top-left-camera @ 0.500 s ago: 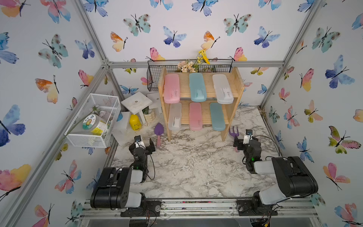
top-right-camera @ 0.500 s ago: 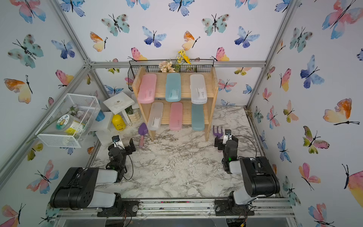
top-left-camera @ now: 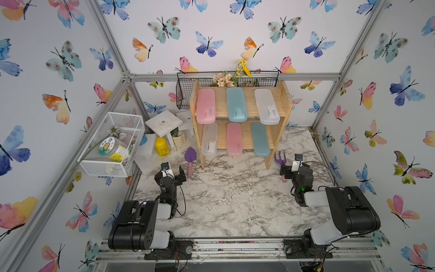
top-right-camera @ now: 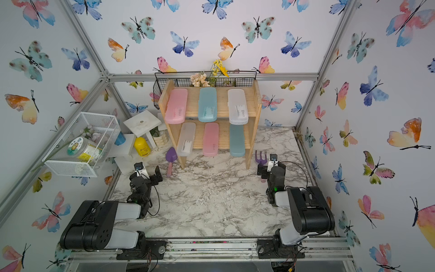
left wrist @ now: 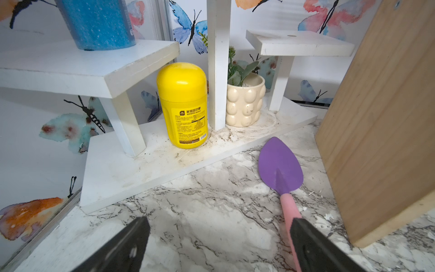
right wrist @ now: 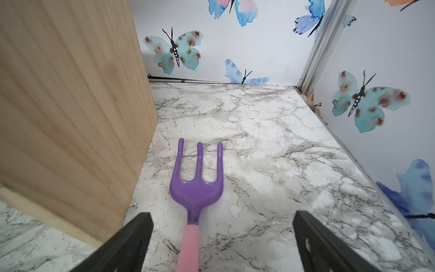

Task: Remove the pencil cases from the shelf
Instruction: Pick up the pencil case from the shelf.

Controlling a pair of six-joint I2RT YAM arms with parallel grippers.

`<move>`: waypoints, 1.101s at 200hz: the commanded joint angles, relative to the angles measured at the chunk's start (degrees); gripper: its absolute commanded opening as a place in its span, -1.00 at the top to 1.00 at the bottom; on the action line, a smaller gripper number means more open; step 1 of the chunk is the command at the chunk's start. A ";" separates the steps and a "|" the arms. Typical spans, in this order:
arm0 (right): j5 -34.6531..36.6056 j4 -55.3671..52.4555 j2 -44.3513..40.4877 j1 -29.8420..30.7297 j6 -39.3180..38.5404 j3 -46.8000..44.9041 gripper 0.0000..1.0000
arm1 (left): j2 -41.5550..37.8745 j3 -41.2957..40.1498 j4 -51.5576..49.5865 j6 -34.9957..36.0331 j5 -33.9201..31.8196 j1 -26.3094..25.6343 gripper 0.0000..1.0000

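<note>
The wooden shelf (top-left-camera: 283,103) stands at the back of the marble table. Its upper tier holds a pink (top-left-camera: 205,106), a teal (top-left-camera: 236,104) and a frosted white pencil case (top-left-camera: 267,106). The lower tier holds a white (top-left-camera: 209,139), a pink (top-left-camera: 234,139) and a teal one (top-left-camera: 260,139). My left gripper (top-left-camera: 171,175) rests low by the shelf's left leg, open and empty (left wrist: 220,226). My right gripper (top-left-camera: 290,170) sits low off the shelf's right leg, also open (right wrist: 222,221). Each wrist view shows only a shelf side panel (left wrist: 381,122) (right wrist: 70,106), no cases.
A purple trowel (left wrist: 280,167) lies just ahead of the left gripper, its pink handle beside one finger. The handle of a purple fork (right wrist: 196,186) lies between the right fingers. A white stand (top-left-camera: 163,122) with a yellow bottle (top-left-camera: 162,146) and plant pot (top-left-camera: 179,139), plus a white mesh basket (top-left-camera: 113,143), crowd the left.
</note>
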 commanded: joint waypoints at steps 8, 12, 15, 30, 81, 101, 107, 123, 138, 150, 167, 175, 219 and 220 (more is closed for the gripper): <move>-1.66 -1.23 0.68 -0.48 0.62 1.00 -0.98 | -0.23 0.32 0.22 0.35 0.32 -0.27 -0.97; -1.61 -1.23 0.68 -0.48 0.62 1.00 -0.98 | -0.22 0.38 0.23 0.39 0.27 -0.28 -0.97; -1.65 -1.27 0.68 -0.48 0.62 1.00 -0.98 | -0.26 0.40 0.26 0.39 0.29 -0.32 -0.97; -1.70 -1.22 0.68 -0.48 0.62 1.00 -0.98 | -0.26 0.31 0.21 0.39 0.27 -0.27 -0.97; 4.95 -11.36 -1.25 -0.57 3.63 6.51 -0.98 | -4.06 1.91 -4.12 -0.27 -2.48 -0.31 -0.97; 4.15 -15.88 -2.26 -0.53 2.45 8.88 -0.98 | -8.89 5.97 -15.81 -0.23 -1.93 -0.41 -0.97; 5.48 -15.90 -3.15 -0.46 2.95 8.76 -0.98 | -10.55 7.20 -19.12 -0.37 -0.84 -0.44 -0.97; 7.03 -17.73 -7.80 -0.57 5.50 8.97 -0.98 | -15.49 11.46 -29.97 -6.61 2.13 -0.42 -0.97; 7.26 -26.44 -11.18 -0.48 7.77 13.54 -0.98 | -20.19 13.96 -36.35 -11.42 8.87 -0.46 -0.97; 9.19 -34.75 -12.54 -0.48 9.77 17.69 -0.98 | -23.68 14.97 -38.81 -15.20 13.39 -0.61 -0.98; 8.78 -40.15 -14.49 -0.40 10.28 20.43 -0.98 | -28.15 15.69 -40.28 -18.42 18.44 -1.24 -0.97; 8.42 -42.98 -15.23 -0.35 10.82 21.68 -0.98 | -29.79 16.09 -40.87 -19.04 20.29 -2.04 -0.97; 3.95 -53.30 -20.32 0.63 14.07 25.05 -0.98 | -28.24 24.01 -50.28 -25.75 21.74 -10.03 -0.97; 3.96 -53.45 -20.41 0.69 14.07 25.11 -0.98 | -28.14 24.11 -50.35 -26.17 22.16 -10.03 -0.97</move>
